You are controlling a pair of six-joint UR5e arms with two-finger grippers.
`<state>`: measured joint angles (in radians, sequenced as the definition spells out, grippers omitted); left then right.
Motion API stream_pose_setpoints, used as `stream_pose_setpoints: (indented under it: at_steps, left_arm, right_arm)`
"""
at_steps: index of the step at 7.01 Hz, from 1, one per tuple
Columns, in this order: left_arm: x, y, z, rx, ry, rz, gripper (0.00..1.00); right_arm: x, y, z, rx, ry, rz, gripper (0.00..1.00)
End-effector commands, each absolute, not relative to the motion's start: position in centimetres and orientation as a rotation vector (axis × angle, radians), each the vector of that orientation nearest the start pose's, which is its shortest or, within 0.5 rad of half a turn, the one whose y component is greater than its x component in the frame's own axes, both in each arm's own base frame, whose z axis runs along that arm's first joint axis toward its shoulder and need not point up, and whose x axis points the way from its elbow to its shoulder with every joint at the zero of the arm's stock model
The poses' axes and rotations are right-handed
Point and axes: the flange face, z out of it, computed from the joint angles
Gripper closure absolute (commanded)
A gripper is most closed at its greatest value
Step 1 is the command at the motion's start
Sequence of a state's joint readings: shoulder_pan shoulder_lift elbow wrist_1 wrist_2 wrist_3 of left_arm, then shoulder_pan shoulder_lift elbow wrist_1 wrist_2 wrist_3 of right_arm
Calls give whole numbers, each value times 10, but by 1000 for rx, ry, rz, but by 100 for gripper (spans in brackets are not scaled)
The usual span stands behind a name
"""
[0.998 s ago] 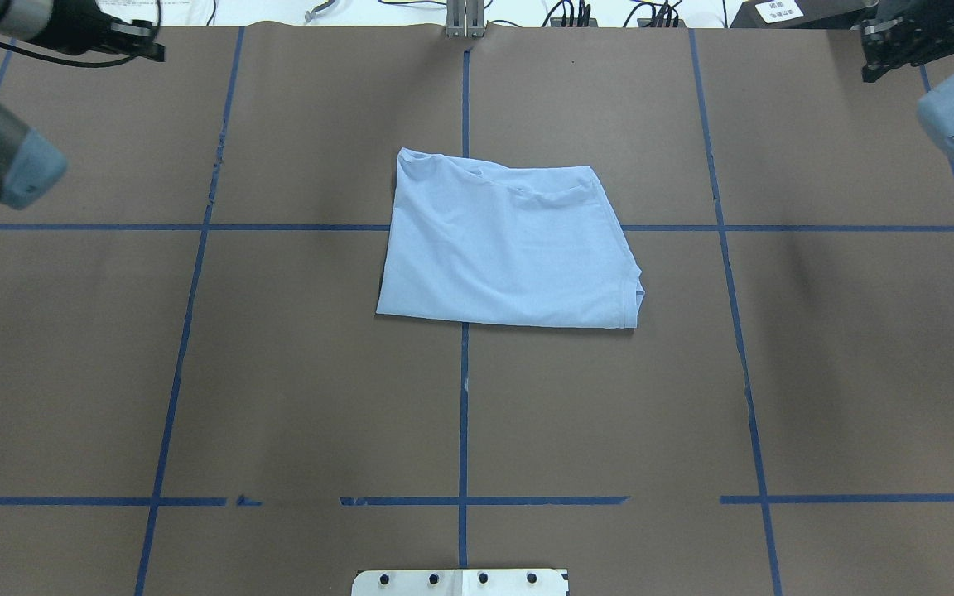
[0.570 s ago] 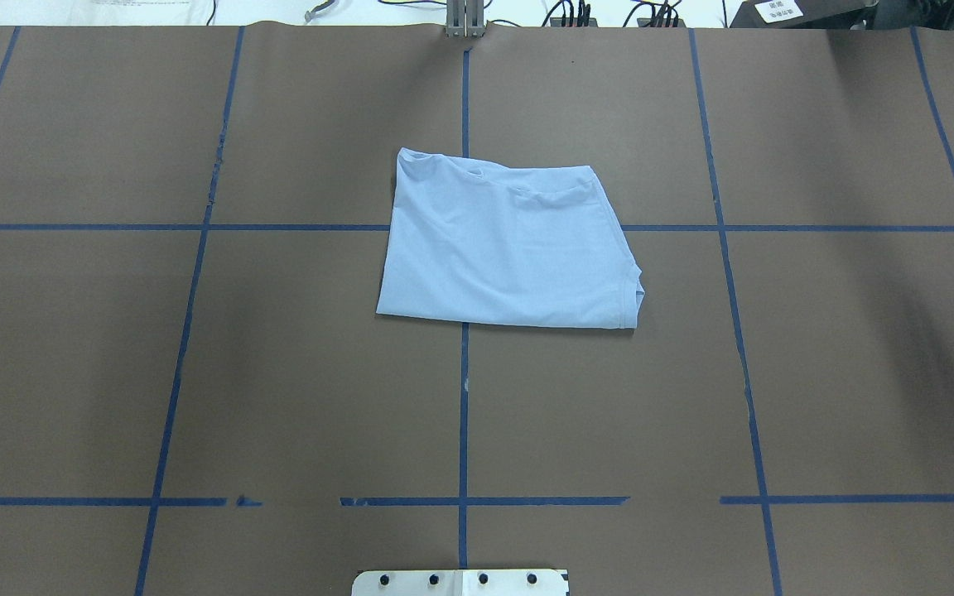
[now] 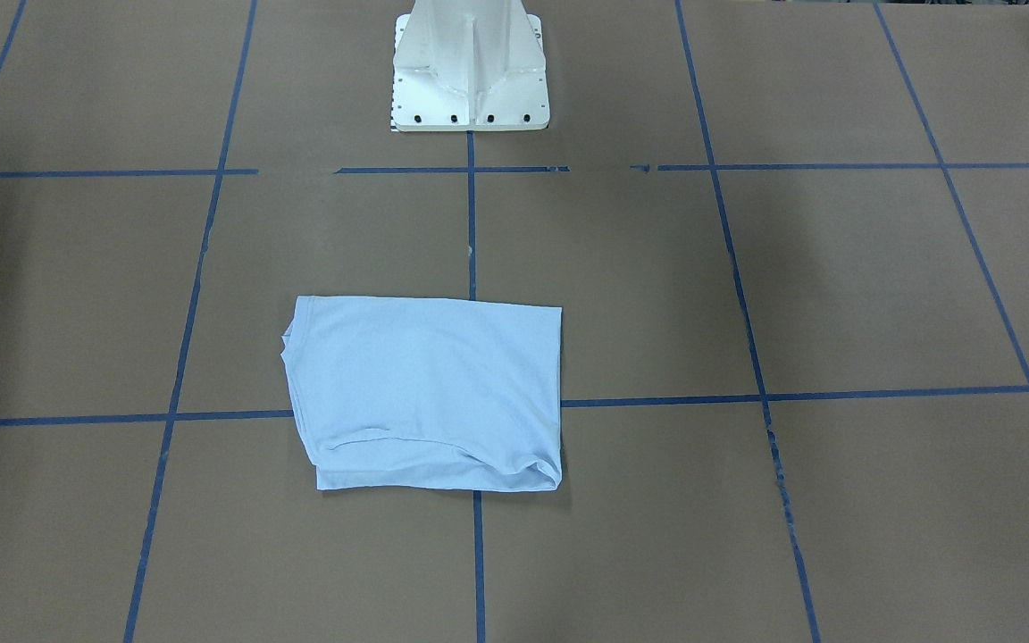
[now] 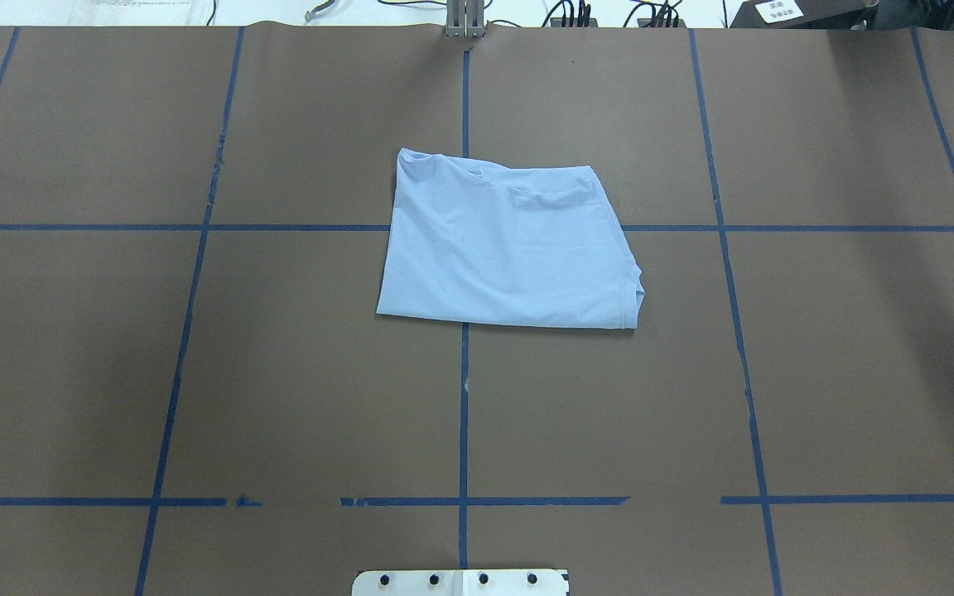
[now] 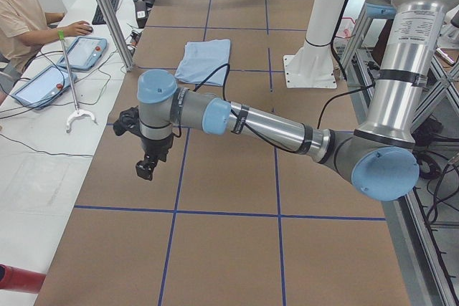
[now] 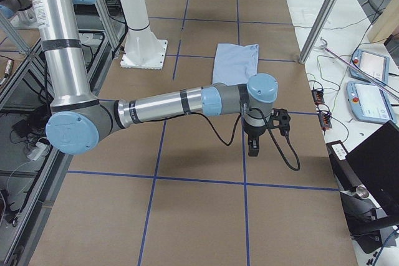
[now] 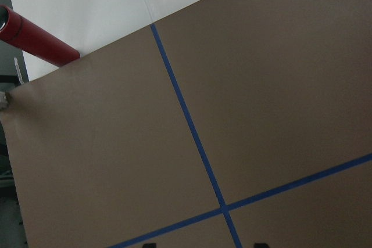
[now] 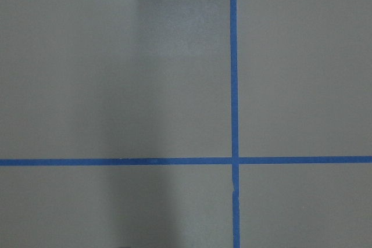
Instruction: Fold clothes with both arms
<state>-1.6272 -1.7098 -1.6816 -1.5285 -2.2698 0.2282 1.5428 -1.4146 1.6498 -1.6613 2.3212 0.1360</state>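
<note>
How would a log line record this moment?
T-shirt folded on table | left pincer off it | right pincer off it | both grippers open

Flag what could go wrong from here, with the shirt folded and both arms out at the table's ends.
1. The T-shirt is folded unevenly: a hem corner sticks out and the far edge is rumpled, so another fold might skew or open it.
2. The left gripper is raised near the bench where a person sits; a wide swing could come close.
3. The right gripper hangs near loose cables, which might snag.
</note>
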Motion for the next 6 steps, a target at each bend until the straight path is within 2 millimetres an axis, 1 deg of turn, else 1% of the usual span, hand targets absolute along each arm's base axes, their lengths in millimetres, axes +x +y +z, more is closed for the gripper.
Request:
stream_pose_setpoints:
  at_steps: [1,2,3,4,5,6]
  left_arm:
    - [-97,-461,603,182,713,189,0]
    - [-95,-454,593,196,712,192,0]
    - [-95,-457,573,225,707,204,0]
    - [-95,-454,574,224,709,202,0]
    - [-95,-450,575,220,705,201,0]
    - [-95,-449,578,215,704,201,0]
  right_arm:
    - [31,-558,552,59,-746,16,0]
    - [25,-552,558,46,-750,9,0]
    - [5,-548,566,21,-750,-23,0]
    - [-12,-547,563,13,-760,-48,0]
    - [-37,-546,563,-2,-750,-87,0]
    - [-46,-545,564,-10,-753,-106,0]
